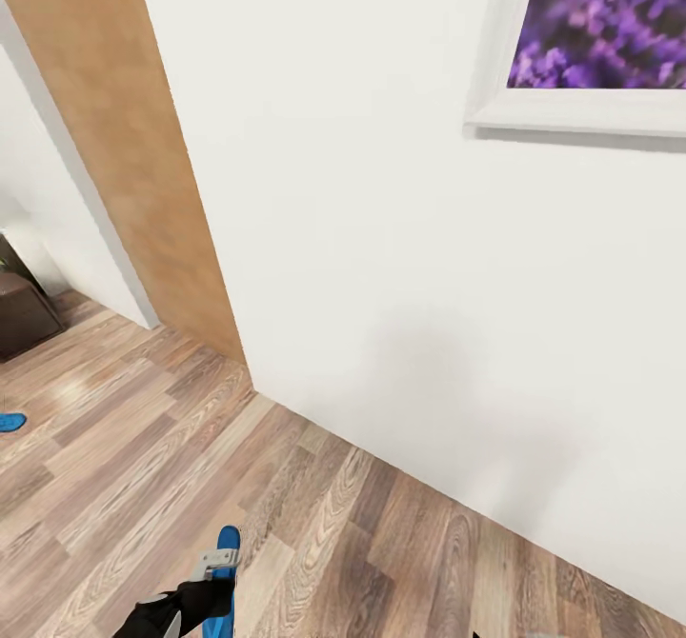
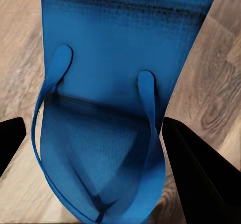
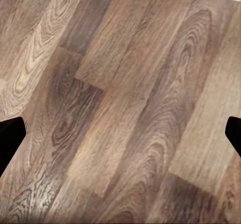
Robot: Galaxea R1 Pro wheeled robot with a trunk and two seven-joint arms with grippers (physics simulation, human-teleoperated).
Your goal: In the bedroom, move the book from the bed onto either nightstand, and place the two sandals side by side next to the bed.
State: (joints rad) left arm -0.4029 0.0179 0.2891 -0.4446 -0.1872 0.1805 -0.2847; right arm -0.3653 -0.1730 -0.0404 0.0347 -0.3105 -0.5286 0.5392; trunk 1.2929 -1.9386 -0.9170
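A bright blue sandal [image 2: 108, 58] with its two straps lies lengthwise between the black fingers [image 2: 201, 174] of my left gripper [image 2: 95, 148], which is shut on it. In the head view that sandal [image 1: 229, 538] sticks out of the left gripper [image 1: 221, 569] above the wood floor at the bottom. The second blue sandal [image 1: 10, 421] lies flat on the floor at the far left, partly cut off by the frame. My right gripper [image 3: 120, 133] is open over bare planks, with nothing between its fingertips [image 3: 10, 138]. Book, bed and nightstand are out of view.
A white wall [image 1: 410, 267] stands close ahead, with a framed purple picture [image 1: 600, 38] at the upper right. A light wood panel [image 1: 124, 133] borders it on the left. A dark brown piece of furniture [image 1: 24, 309] shows at the left edge. Wood-plank floor [image 1: 314, 524] runs leftwards.
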